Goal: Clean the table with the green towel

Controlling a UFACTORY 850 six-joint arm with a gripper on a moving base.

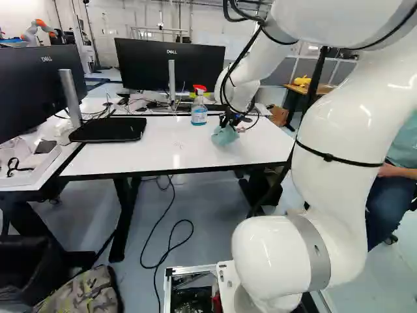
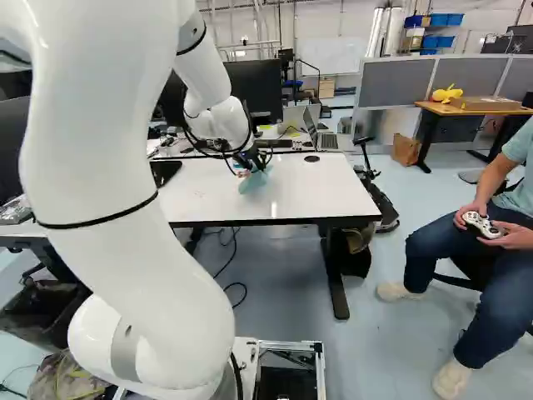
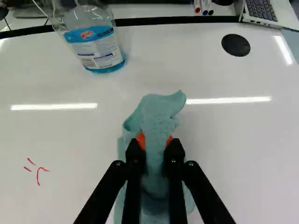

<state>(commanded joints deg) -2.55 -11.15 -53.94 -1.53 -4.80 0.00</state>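
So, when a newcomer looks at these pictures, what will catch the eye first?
Probably the big white arm, which rises right of the middle in the left base view. Next, I think, the blue-green towel, pinched in the tool at the white table. Then the spray bottle with its red head, standing ahead of the tool, and the small red marks beside the tool.

Brand lettering (image 1: 171,51) stands on two monitors (image 1: 140,68), a printed label (image 3: 97,50) on the bottle (image 3: 86,19).
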